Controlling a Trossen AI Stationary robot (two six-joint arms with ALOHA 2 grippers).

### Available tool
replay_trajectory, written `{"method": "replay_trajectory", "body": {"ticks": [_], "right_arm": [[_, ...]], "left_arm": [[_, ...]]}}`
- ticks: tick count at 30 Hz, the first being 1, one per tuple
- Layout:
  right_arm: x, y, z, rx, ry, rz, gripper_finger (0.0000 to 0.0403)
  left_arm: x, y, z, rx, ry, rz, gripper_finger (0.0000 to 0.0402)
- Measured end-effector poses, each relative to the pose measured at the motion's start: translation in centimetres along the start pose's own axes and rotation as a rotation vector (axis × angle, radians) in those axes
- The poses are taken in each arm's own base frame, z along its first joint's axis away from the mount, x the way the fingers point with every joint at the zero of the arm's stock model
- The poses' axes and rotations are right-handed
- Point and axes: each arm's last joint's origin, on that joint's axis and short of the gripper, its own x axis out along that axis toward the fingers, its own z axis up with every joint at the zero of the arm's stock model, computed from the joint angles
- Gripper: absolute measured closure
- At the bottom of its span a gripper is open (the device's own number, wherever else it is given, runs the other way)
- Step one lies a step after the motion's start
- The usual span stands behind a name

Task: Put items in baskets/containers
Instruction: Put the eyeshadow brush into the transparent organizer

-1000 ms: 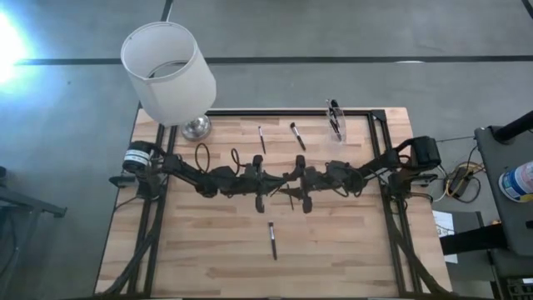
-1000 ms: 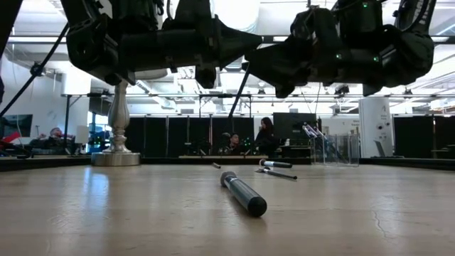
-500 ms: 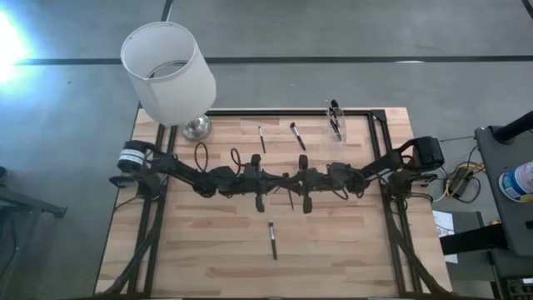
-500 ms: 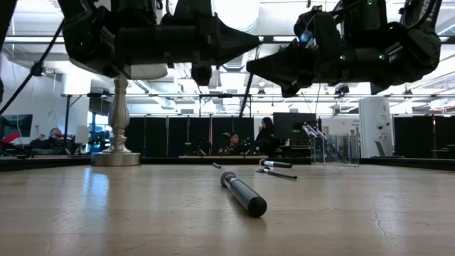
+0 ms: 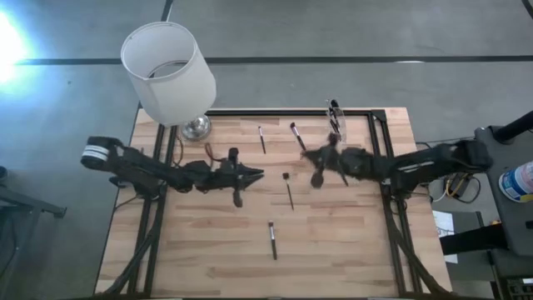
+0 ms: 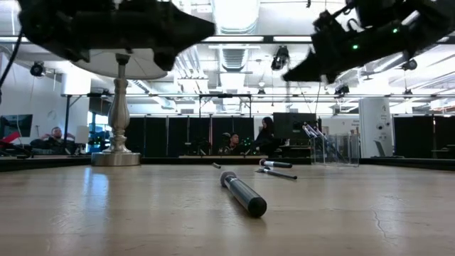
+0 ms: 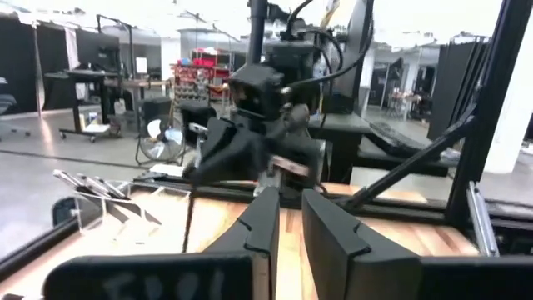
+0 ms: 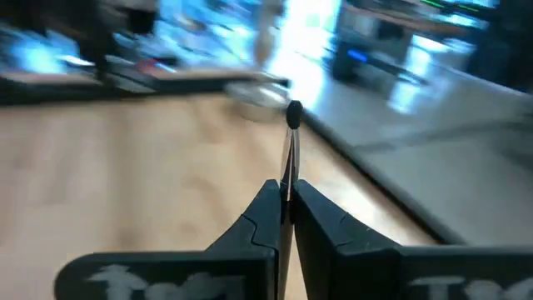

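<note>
The right gripper (image 8: pixel 285 204) pinches a light, stiff, slippery brush (image 8: pixel 291 150) mid-handle near the table's far edge; the left gripper's (image 7: pixel 289 225) fingers stand slightly parted.

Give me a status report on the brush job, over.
Left gripper open, empty. Right gripper shut on a brush, close to the clear cup. Four loose brushes on the table.

- right wrist view: background smeared, room beyond the table (image 8: pixel 125 158) unreadable; lower end of the thin brush (image 8: pixel 291 154) hidden between the fingers.
- low view: both arms cut off by top edge; fingertips in frame.
- high view: clear cup (image 5: pixel 336 122), upper right of table, too small to count brushes inside.
- left wrist view: cup (image 7: pixel 100 200) at left edge blurred, contents unclear.
- high view: lampshade (image 5: pixel 166 71) covers part of lamp base (image 5: pixel 196 127).
</note>
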Motion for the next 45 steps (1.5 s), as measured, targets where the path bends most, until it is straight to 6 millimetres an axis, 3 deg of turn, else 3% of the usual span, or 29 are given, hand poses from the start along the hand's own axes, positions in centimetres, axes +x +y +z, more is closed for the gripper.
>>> {"method": "replay_trajectory", "body": {"ticks": [5,9,18,28,45], "right_arm": [[-2.2,-5.0,2.0,0.002,0.054,-0.279,0.0389],[-3.1,-9.4,2.7,0.047,0.148,-0.469,0.0389],[-1.5,-15.6,1.5,0.142,0.309,-0.542,0.0389],[1.9,-17.0,-0.6,0.167,0.510,-0.492,0.0390],[2.4,-17.0,-1.8,0.229,0.661,-0.486,0.0380]], "left_arm": [[-1.9,0.4,0.4,-0.010,-0.041,-0.003,0.0383],[-2.1,0.4,0.5,-0.030,-0.048,-0.015,0.0399],[-1.9,0.4,0.2,-0.026,-0.030,-0.014,0.0401],[-1.9,0.4,0.2,-0.027,-0.029,-0.014,0.0401],[-1.9,0.4,0.1,-0.031,-0.021,-0.013,0.0401]]}}
